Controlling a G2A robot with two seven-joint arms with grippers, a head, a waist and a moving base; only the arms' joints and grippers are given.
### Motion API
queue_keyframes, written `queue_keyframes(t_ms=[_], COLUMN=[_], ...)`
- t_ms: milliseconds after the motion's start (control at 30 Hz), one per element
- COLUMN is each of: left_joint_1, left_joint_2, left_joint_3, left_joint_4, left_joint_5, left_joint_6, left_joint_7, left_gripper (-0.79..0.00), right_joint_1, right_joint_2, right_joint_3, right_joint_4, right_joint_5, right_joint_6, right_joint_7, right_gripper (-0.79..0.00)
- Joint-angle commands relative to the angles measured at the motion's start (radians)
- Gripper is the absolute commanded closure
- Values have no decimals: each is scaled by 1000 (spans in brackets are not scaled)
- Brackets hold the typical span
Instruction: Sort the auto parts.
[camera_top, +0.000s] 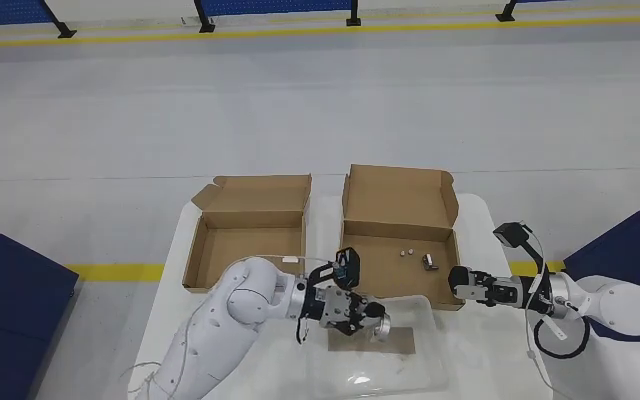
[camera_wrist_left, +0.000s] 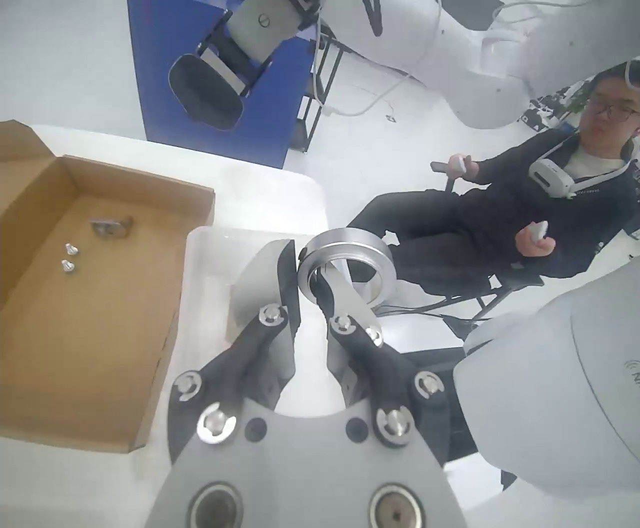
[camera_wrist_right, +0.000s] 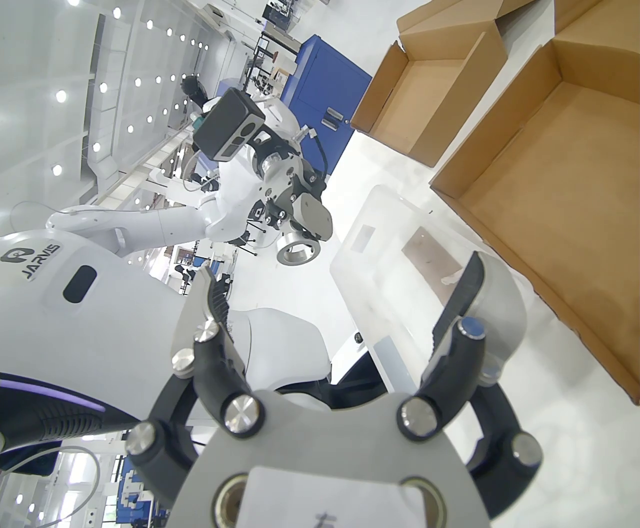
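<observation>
While the right gripper (camera_wrist_right: 340, 280) rests with its fingers spread wide apart at the lower right corner of the cardboard box right of centre (camera_top: 400, 215) in the top view, the left gripper (camera_top: 362, 318) hangs just below the middle of that frame, clamped on a metal ring (camera_wrist_left: 347, 262). One finger passes through the ring's hole and the other presses on its outer wall, so the ring's wall is pinched between them. The ring is held in the air over the upper middle part of a clear plastic bin (camera_top: 425, 375), which sits on the white table (camera_top: 490, 345) at the lower centre of the top view, just below the two boxes. A brown card sheet (camera_top: 398, 343) lies on the bin's floor. Inside the box right of centre, two small screws (camera_wrist_left: 68, 256) lie close together, with a small metal bracket (camera_wrist_left: 111, 226) near them. A second open cardboard box (camera_top: 245, 250) stands beside it, left of centre, its lid flap folded back like its neighbour's.
</observation>
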Motion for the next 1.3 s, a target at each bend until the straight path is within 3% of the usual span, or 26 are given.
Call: queue_keyframes(t_ms=[0,167,433,667,1267], left_joint_1=[2,2,30,20,20], left_joint_2=[-1,-1,25,57,57], left_joint_3=[-1,-1,30,44,44], left_joint_4=[-2,-2,-66,-115,-115], left_joint_5=[1,1,-206,-402,-402], left_joint_6=[3,3,0,0,0], left_joint_7=[-3,-3,277,415,415], left_gripper=[0,0,0,0,0], right_joint_1=[0,0,0,0,0], right_joint_2=[0,0,0,0,0], right_joint_3=[0,0,0,0,0], right_joint_4=[0,0,0,0,0], right_joint_5=[0,0,0,0,0], right_joint_6=[0,0,0,0,0], right_joint_7=[0,0,0,0,0], right_gripper=[-785,-785,-785,-785,-785])
